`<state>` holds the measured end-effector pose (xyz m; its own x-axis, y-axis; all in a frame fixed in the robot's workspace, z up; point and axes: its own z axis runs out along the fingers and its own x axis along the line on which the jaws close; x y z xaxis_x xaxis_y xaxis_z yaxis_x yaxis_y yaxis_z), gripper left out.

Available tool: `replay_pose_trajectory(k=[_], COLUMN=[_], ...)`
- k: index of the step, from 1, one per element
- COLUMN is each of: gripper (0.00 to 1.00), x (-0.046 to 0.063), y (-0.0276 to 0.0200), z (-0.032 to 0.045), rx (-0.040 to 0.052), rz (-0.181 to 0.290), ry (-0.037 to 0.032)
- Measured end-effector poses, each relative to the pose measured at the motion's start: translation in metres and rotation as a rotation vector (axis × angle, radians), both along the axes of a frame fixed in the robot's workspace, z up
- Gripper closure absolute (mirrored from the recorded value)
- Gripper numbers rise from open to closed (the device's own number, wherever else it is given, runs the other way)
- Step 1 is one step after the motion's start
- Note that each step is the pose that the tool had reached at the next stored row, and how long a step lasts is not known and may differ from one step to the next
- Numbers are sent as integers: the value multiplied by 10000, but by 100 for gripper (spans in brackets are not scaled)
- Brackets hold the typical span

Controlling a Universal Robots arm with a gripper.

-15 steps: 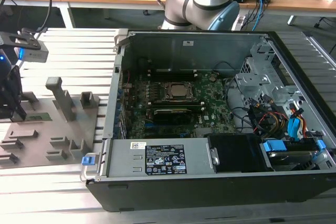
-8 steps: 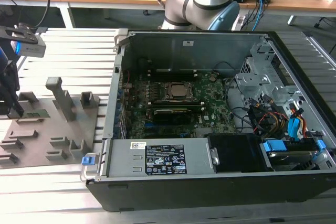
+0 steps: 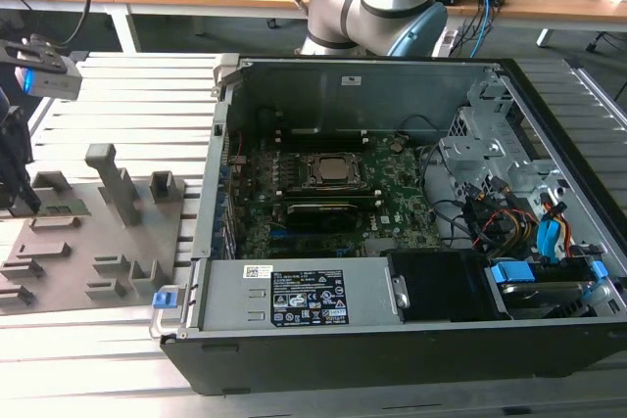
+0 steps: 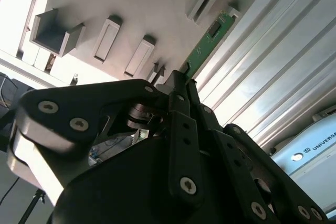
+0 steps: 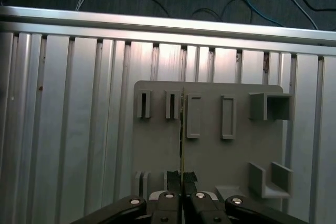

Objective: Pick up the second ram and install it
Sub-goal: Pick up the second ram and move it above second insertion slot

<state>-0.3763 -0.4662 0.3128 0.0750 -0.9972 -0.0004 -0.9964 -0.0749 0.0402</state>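
The second ram [image 4: 210, 38] is a narrow green stick held in my gripper above the grey fixture plate [image 5: 220, 153]. In the first wrist view the ram [image 5: 182, 129] is a thin line running away from the fingers. My gripper [image 5: 181, 179] has its black fingers pressed together around the stick's near end, and the second wrist view shows the gripper [image 4: 181, 80] the same way. At the exterior view's far left, the gripper [image 3: 27, 205] holds the ram [image 3: 67, 209] above the plate [image 3: 98, 247].
An open computer case [image 3: 343, 335] lies at the exterior view's right, with its green motherboard [image 3: 402, 198] and CPU socket [image 3: 328, 171] exposed. Tall grey posts [image 3: 110, 181] rise from the fixture plate beside the ram. Everything rests on a ribbed aluminium table [image 3: 88, 359].
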Motion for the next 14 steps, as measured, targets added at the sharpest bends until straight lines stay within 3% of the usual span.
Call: replay_pose_trajectory(k=[14], gripper=[86], x=[0], y=[1], z=[207], rx=[-1], rz=[0], ry=[1])
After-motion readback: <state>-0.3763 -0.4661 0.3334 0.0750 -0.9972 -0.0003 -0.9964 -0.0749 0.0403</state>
